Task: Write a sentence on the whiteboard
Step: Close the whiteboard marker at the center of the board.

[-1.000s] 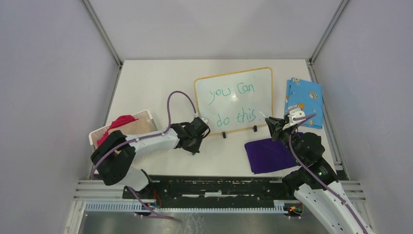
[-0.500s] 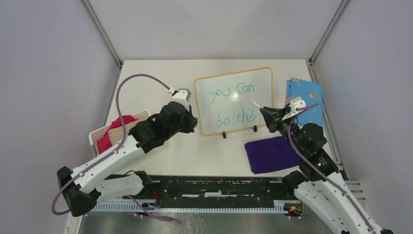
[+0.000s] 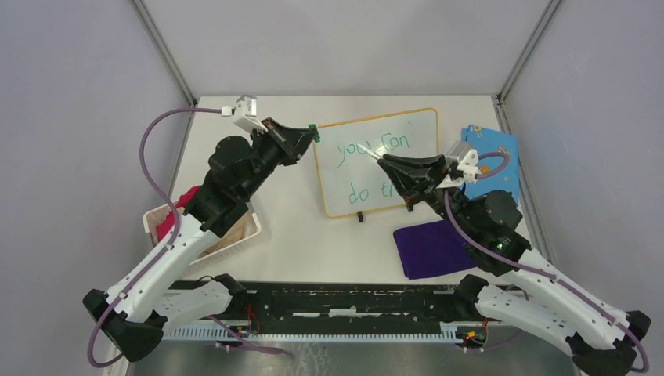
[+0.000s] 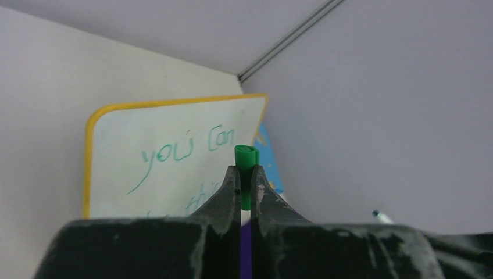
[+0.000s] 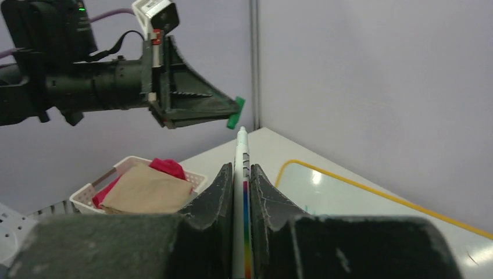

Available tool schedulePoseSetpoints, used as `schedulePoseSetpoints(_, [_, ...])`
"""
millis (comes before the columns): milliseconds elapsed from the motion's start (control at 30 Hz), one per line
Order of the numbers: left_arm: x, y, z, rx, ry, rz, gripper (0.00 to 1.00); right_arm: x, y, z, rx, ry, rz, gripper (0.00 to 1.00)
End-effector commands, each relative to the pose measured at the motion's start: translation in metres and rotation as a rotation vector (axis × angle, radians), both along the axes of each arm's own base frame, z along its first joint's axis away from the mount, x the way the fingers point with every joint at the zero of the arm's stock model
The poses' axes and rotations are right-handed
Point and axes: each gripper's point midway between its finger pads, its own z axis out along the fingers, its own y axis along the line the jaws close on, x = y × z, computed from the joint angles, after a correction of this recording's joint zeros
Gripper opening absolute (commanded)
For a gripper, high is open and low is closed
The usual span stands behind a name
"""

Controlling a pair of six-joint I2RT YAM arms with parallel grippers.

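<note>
The left hand point(image 3: 311, 134) pinches a small green marker cap point(image 4: 246, 156) and the right hand point(image 3: 384, 161) clamps a slim white marker point(image 5: 242, 160), near the yellow-rimmed white whiteboard point(image 3: 413, 135) with its green handwritten sentence point(image 3: 350, 151).

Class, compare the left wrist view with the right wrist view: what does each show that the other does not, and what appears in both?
Only the left wrist view: the green writing on the whiteboard and a strip of the blue cloth. Only the right wrist view: the basket holding a red cloth and a tan cloth, and the right gripper shut on the striped barrel of the marker. Both: the whiteboard with its yellow rim, and the green cap pinched in the left gripper.
</note>
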Motion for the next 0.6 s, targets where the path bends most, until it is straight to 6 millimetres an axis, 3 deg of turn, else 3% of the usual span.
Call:
schedulePoseSetpoints(0, [-0.014, 0.000, 0.091, -0.375, -0.161, -0.050, 0.02, -0.015, 0.002, 0.042, 0.108, -0.161, -0.067, 0.00])
schedulePoseSetpoints(167, [-0.023, 0.014, 0.114, -0.602, -0.191, -0.038, 0.02, -0.033, 0.014, 0.040, 0.144, -0.237, -0.109, 0.00])
schedulePoseSetpoints(567, [-0.041, 0.031, 0.128, -0.872, -0.113, -0.080, 0.02, -0.056, 0.040, 0.049, 0.272, -0.310, -0.101, 0.00])
